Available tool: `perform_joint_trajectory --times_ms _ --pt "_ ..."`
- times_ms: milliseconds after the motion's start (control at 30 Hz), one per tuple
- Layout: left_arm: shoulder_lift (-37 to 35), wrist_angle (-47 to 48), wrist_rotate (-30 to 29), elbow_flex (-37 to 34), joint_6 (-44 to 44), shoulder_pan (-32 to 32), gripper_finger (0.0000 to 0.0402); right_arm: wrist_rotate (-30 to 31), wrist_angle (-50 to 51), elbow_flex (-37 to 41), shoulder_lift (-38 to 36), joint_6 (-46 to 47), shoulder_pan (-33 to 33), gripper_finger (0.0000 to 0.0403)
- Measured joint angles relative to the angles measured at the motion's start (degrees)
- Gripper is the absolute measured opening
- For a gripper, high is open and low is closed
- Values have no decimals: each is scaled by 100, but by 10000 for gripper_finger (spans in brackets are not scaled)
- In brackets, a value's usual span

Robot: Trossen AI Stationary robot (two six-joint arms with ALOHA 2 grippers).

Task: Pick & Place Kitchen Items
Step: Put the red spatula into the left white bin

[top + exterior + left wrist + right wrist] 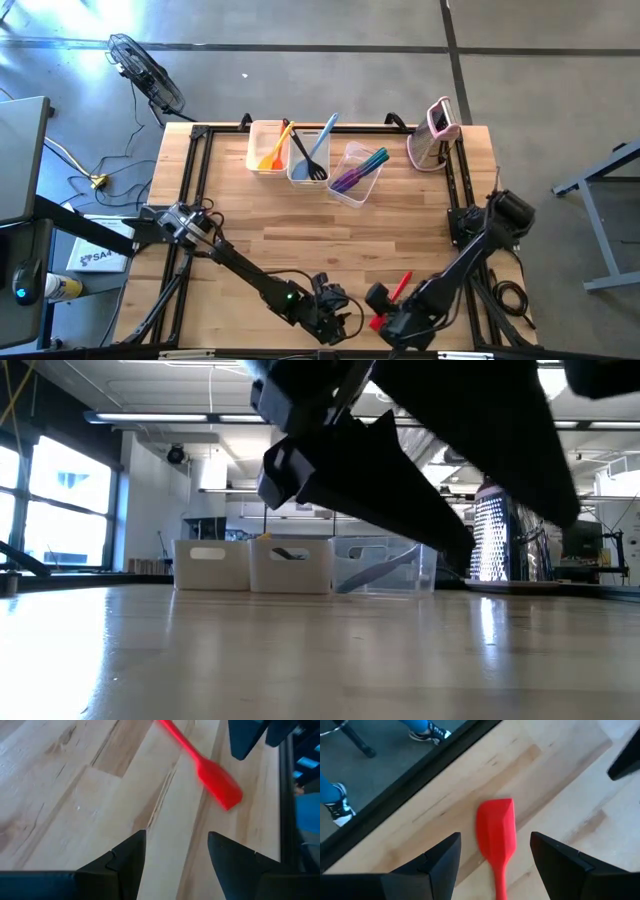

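Note:
A red spatula (398, 290) lies flat on the wooden table near its front edge, right of centre. My right gripper (495, 836) hangs open over the spatula's blade (496, 830), pointing steeply down. One finger stands on either side of the blade and neither touches it. My left gripper (176, 837) is open just left of the spatula (212, 777), slanting down over bare wood with nothing between its fingers. In the high view both grippers, left (343, 318) and right (384, 322), sit close together at the front edge. The other utensils stand in three tubs at the back.
At the far edge stand a white tub (266, 150) with orange and yellow utensils, a tub (308, 160) with blue and black ones, and a clear tub (358, 172) with purple and teal ones. A pink-and-white grater (437, 135) stands far right. A person's feet (427, 730) show beyond the near edge.

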State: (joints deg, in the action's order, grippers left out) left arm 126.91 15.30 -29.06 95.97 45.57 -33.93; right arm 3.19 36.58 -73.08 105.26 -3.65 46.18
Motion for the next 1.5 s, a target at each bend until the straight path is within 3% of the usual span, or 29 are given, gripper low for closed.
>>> perform_joint_trajectory --times_ms 200,800,1033,1500 --pt "5 253 3 -3 29 -36 207 -427 191 -2 220 221 -304 233" --pt "7 82 -53 -3 286 -187 207 -317 455 -4 715 251 -396 233" --pt "9 119 -159 -3 275 -173 207 -426 308 -31 1058 230 -338 233" --pt "11 214 -217 -3 253 -173 207 -511 -141 -2 1053 193 -265 233"
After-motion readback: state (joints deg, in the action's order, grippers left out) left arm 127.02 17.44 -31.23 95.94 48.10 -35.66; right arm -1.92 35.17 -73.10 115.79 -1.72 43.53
